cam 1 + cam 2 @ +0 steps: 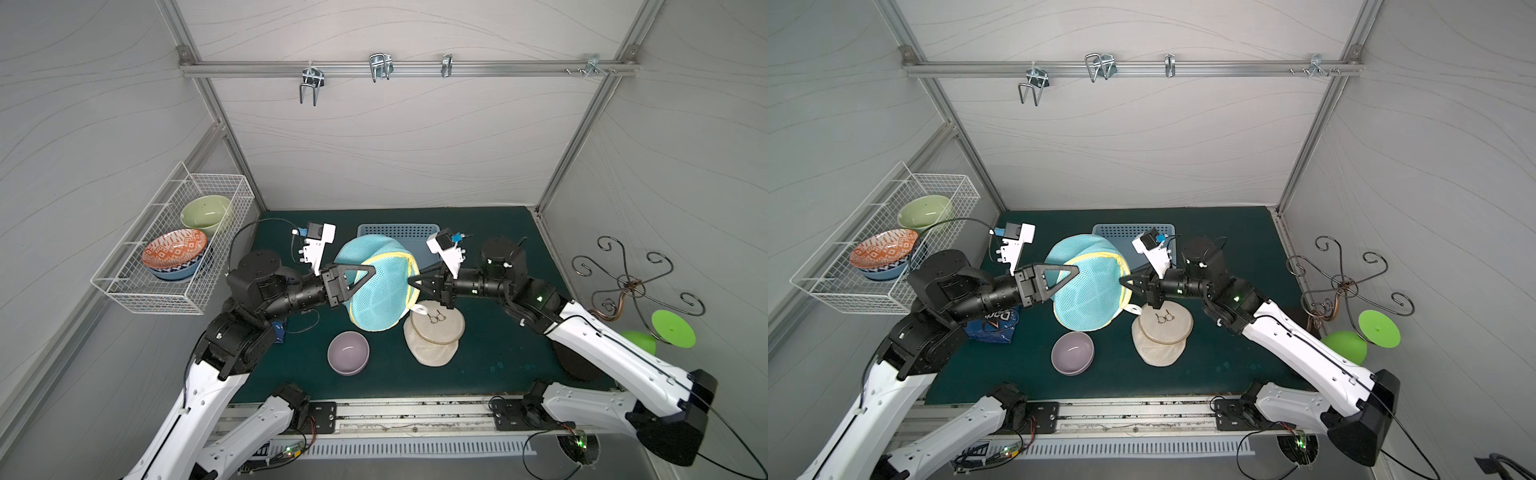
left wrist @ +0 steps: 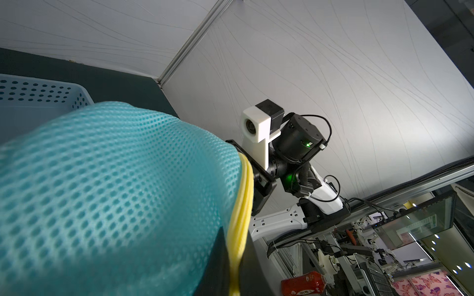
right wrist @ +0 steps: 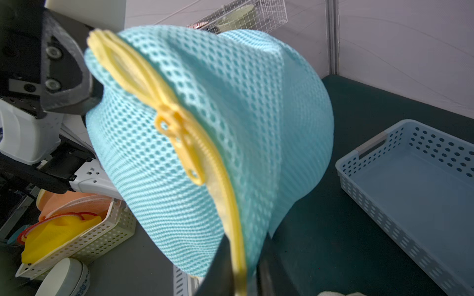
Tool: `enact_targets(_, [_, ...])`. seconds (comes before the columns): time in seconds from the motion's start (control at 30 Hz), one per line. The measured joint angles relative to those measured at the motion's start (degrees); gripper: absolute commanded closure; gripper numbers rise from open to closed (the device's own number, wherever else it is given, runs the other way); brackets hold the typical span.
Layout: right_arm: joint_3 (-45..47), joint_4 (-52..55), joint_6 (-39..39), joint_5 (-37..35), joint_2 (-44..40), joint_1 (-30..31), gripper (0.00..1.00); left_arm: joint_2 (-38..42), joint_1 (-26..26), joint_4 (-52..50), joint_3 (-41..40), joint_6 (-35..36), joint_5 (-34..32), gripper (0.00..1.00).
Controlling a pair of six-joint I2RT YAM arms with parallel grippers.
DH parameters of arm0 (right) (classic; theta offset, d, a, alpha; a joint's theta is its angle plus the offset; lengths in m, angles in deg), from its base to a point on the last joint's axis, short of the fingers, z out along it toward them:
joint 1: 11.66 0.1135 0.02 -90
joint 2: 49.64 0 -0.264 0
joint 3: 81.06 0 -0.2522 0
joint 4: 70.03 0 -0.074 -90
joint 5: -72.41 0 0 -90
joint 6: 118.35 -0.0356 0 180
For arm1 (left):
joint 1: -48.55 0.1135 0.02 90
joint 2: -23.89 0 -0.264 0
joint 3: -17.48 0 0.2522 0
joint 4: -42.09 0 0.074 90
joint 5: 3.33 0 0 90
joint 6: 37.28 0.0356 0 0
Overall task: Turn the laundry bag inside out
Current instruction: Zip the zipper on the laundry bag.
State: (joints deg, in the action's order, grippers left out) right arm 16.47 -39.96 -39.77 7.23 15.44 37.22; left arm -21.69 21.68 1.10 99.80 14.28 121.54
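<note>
Lower centre of a top view, nearest the base: purple bowl [image 1: 348, 352] and beige pouch [image 1: 434, 334] are set on the mat [image 1: 498, 353], not involved.

Just above them, centre of frame, the bag [image 1: 380, 286] is held up off the mat between the two arms, its dome bulging toward upper left.

State of right gripper [image 1: 412, 281]: clamped on the yellow rim [image 3: 230, 205]. In the right wrist view the band is seen running straight between the jaws at bottom centre. The zip pull [image 3: 179, 143] hangs mid-frame there, untouched.

State of left gripper [image 1: 368, 275]: at the bag's left side, one finger laid over the mesh, the other hidden. In the left wrist view the rim is seen passing between dark finger parts at the bottom of the frame. Pinched or slack cannot be told.

Handling, as judged:
- Light, soft, floppy mesh that holds a loose dome; not fragile.
- The open weave is likely to snag on fingertips, and to slip if a single layer is pinched.
- The rim is the firmest part, so hold is best taken there on opposite sides, with the crown pushed through the opening.
- The zip pull is judged too small for a secure grip.

Behind, upper centre: blue tray [image 1: 398, 230], partly hidden by the bag.
</note>
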Motion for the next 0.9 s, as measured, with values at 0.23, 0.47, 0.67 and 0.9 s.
enact_targets(0.23, [-15.58,19.47,6.19,1.42,6.08,-0.28,1.0,-2.01,0.02,-12.46,4.7,11.78,-5.64,0.54])
enact_targets(0.47, [-18.75,34.1,14.32,5.66,9.09,-0.98,1.0,-4.48,0.02,-15.47,4.74,19.98,-2.14,0.52])
enact_targets(0.67, [-23.06,41.75,20.92,6.86,10.58,-1.01,1.0,-8.0,-0.72,-19.45,5.86,25.05,-0.63,0.51])
enact_targets(0.9, [-28.85,44.89,23.3,7.45,12.28,-2.16,1.0,-8.52,-11.47,-23.3,5.84,29.16,-7.65,0.52])
